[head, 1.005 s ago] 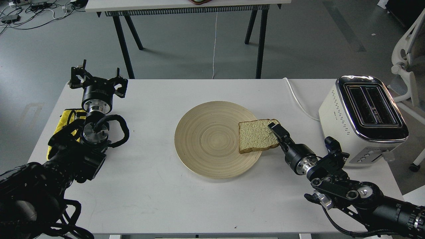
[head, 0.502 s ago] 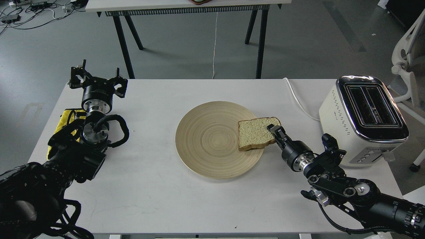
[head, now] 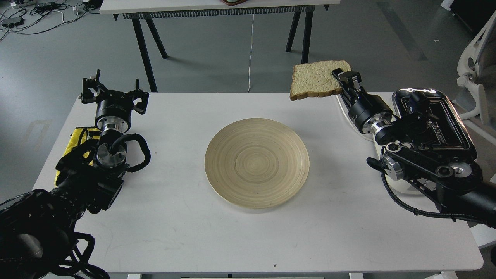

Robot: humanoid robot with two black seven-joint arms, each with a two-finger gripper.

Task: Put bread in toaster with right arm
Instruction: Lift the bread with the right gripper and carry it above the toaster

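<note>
While the right arm [head: 422, 162] reaches up from the near right corner and bends toward the far side of the desk [head: 174, 217], its right jaws [head: 341, 77] are clamped on the bread [head: 314, 78]. The jaws pinch the right edge of the slice. The arm's thick black parts lie across the toaster [head: 459, 128] and hide much of it, so only parts of the shiny top, the dark slots and the white body show around the arm.

The bread is high in the air, up over the far edge of the desk and just to the left of the toaster. It lies almost flat, with its wide pale face turned up. Its long side runs left to right, and its free end sticks out to the left, away from the jaws. A thin brown crust shows along its near edge.

The round wooden plate [head: 257, 162] sits in the middle of the desk, well apart from the bread.

The left arm [head: 89, 170] rests on the left side of the desk, pointing to the far side. Its left jaws [head: 114, 96] are spread wide and hold nothing. Something yellow [head: 75, 139] peeks out from under that arm.
</note>
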